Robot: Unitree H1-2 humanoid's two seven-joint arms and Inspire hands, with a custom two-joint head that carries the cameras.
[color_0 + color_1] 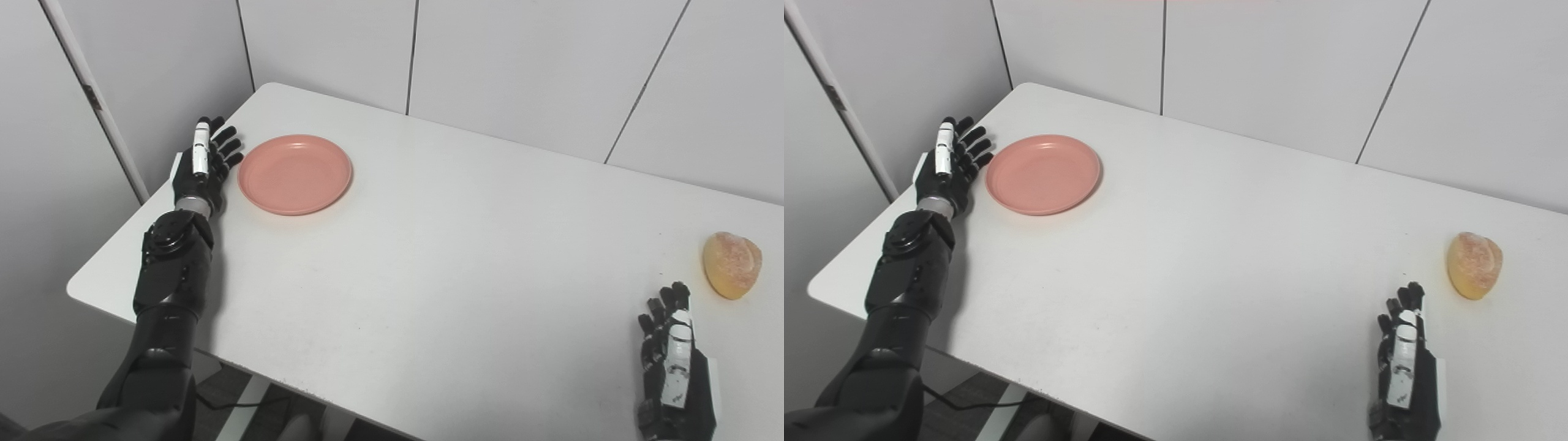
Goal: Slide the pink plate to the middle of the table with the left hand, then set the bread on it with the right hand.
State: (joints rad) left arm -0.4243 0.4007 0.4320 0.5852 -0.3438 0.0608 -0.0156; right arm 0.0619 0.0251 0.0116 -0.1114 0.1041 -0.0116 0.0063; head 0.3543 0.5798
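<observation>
Left eye view | pink plate [294,174] flat, far-left | bread [732,264] upright | both robot hands spread: left robot hand [202,165], right robot hand [672,361]

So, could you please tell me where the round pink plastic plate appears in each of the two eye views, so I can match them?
Left eye view: the round pink plastic plate lies upper left, just right of the left robot hand.
Right eye view: the same plate sits a little further left in the picture.
Shared landmark: the golden-brown bread near the white table's right edge, beyond the right robot hand.
</observation>
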